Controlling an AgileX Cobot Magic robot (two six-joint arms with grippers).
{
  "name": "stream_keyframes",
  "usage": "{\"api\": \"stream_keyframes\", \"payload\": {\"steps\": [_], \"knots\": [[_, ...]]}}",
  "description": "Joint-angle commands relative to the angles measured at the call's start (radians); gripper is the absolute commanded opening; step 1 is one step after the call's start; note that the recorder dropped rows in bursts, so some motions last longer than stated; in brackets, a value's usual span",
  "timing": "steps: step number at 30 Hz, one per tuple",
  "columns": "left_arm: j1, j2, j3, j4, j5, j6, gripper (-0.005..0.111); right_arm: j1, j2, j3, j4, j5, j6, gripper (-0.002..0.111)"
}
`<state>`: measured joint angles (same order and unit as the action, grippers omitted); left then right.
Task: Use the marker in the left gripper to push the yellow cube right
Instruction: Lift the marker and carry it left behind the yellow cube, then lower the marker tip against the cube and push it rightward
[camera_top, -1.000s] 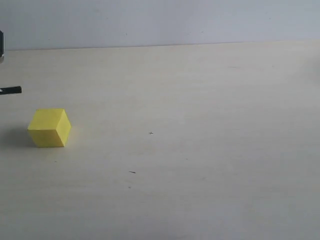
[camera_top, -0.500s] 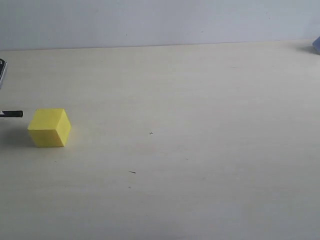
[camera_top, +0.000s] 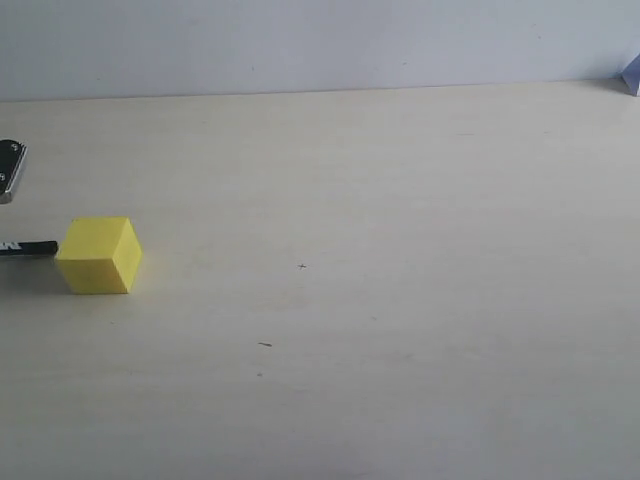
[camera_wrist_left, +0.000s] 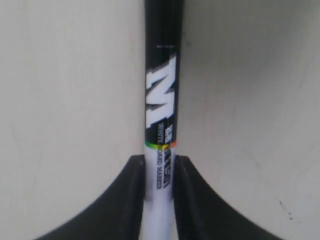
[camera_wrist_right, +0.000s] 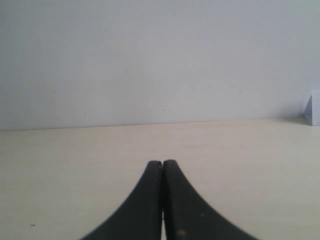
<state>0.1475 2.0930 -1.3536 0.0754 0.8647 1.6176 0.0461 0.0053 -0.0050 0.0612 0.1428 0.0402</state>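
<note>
The yellow cube (camera_top: 99, 255) rests on the pale table (camera_top: 380, 250) at the far left of the exterior view. The marker (camera_top: 28, 248) lies level, its black tip at the cube's left face, touching it or nearly so. In the left wrist view the marker (camera_wrist_left: 161, 115) runs away from the camera, white barrel clamped between the two black fingers of my left gripper (camera_wrist_left: 160, 165). A small part of the left arm (camera_top: 9, 170) shows at the exterior view's left edge. My right gripper (camera_wrist_right: 162, 164) is shut on nothing, hovering over bare table, and is outside the exterior view.
A pale wall (camera_top: 320, 45) backs the table's far edge. A small bluish-white object (camera_top: 631, 75) sits at the far right corner, also the bluish-white object (camera_wrist_right: 313, 107) in the right wrist view. Tiny dark specks (camera_top: 264, 345) mark the tabletop.
The marker tip has come down and moved right, from above and left of the cube to its left face. The cube has not shifted. More of the left arm shows at the edge.
</note>
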Motion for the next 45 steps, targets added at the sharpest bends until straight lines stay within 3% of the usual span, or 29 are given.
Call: {"api": "stream_keyframes", "payload": {"steps": [1,6,10,18,27,38,45], "knots": [[0.005,-0.047,0.003,-0.102,0.035,0.069,0.0,0.001,-0.005,0.005,0.0,-0.01,-0.002,0.0],[0.003,-0.096,0.003,-0.125,0.087,0.07,0.0,0.001,-0.005,0.005,0.0,-0.01,-0.002,0.0],[0.021,-0.103,0.003,-0.12,0.099,-0.049,0.0,0.001,-0.005,0.005,0.0,-0.01,-0.002,0.0],[0.021,-0.103,0.003,-0.075,0.166,-0.024,0.0,0.001,-0.005,0.005,0.0,-0.01,-0.002,0.0],[0.019,-0.103,0.003,0.0,0.093,0.004,0.0,0.001,-0.005,0.005,0.0,-0.01,-0.002,0.0],[-0.037,-0.098,0.003,-0.004,0.098,0.05,0.0,0.001,-0.005,0.005,0.0,-0.01,-0.002,0.0],[-0.164,-0.096,0.003,-0.028,0.117,0.046,0.0,0.001,-0.005,0.005,0.0,-0.01,-0.002,0.0]]}}
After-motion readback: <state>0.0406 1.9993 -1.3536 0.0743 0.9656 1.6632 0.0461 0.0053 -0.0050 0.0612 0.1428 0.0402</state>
